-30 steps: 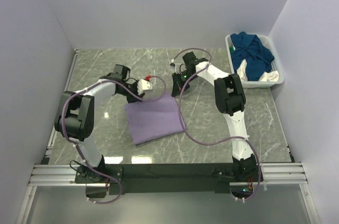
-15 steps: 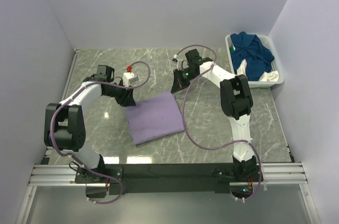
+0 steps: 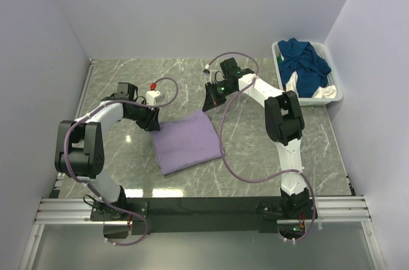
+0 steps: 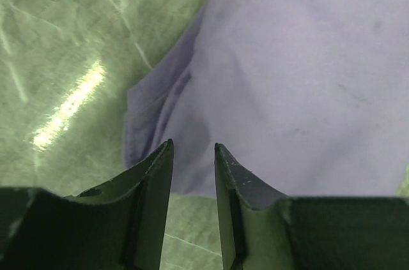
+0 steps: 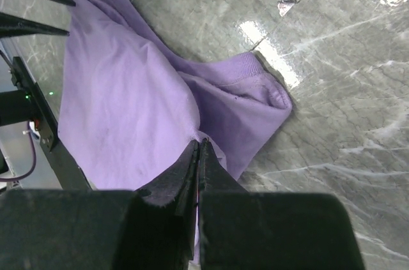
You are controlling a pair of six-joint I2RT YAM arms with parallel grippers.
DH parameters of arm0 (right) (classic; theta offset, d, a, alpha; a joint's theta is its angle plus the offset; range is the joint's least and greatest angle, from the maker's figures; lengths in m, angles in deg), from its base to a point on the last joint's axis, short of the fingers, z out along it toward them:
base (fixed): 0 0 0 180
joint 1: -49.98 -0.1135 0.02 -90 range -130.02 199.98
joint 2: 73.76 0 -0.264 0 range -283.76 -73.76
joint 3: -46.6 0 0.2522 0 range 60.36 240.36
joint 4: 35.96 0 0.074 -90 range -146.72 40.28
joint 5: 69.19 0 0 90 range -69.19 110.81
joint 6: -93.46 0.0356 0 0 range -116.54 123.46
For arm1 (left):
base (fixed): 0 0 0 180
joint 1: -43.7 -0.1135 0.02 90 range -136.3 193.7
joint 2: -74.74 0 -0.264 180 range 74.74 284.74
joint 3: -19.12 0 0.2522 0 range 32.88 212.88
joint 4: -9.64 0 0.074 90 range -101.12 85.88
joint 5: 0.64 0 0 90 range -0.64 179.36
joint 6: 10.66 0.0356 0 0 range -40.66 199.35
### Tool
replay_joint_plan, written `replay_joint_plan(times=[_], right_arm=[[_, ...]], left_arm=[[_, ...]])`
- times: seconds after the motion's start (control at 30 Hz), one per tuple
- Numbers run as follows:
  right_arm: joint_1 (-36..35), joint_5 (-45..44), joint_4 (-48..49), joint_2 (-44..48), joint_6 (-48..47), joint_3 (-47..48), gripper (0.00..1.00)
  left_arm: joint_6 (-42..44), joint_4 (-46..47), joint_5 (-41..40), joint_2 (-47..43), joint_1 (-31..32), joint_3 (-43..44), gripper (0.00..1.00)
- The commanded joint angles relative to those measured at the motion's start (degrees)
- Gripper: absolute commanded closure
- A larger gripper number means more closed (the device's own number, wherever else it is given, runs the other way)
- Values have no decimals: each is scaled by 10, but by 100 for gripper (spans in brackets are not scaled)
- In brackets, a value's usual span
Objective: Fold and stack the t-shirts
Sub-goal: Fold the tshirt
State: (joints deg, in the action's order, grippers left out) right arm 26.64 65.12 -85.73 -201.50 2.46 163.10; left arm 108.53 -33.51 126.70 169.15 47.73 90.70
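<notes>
Shirt: The pale purple folded cloth t-shirt (image 3: 187, 142) lies in the middle of the grey-green marble table (image 3: 268, 155), between your two arms.
Left hand: Your left gripper (image 4: 193, 145) sits low at the shirt's far left corner. Its jaws are a little way apart, with nothing between them.
Right hand: Your right gripper (image 5: 199, 142) is squeezed tight, its tip over the far right corner. You cannot tell if it pinches any cloth.
Messy bit: That right corner looks bunched, and the ribbed neck band (image 5: 255, 69) pokes out.
Do it well: It is probably best to tidy this corner first. Pull softly and keep low, so the fold does not open.
More shirts: Dark blue t-shirts (image 3: 307, 66) and a white one (image 3: 293, 83) wait in the white plastic basket (image 3: 337, 94), far right.
</notes>
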Motion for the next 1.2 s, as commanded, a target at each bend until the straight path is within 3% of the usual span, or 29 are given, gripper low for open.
replay_joint_plan(times=[0.0, 0.23, 0.43, 0.63, 0.97, 1.17], right_arm=[[-2, -3, 11, 3, -13, 0, 100], [-3, -6, 0, 8, -20, -2, 100], [-3, -2, -6, 28, -23, -21, 100], [-5, 6, 9, 67, -17, -99, 100], [-9, 37, 37, 141, 3, -191, 100], [-7, -18, 17, 139, -33, -140, 100]], left_arm=[[20, 9, -21, 14, -3, 27, 63], [49, -26, -9, 50, -4, 55, 76], [76, -46, -3, 53, -4, 62, 72], [93, -49, -24, 86, -4, 107, 99], [148, -87, -3, 109, -4, 153, 99], [181, -95, 10, 78, -4, 131, 99]])
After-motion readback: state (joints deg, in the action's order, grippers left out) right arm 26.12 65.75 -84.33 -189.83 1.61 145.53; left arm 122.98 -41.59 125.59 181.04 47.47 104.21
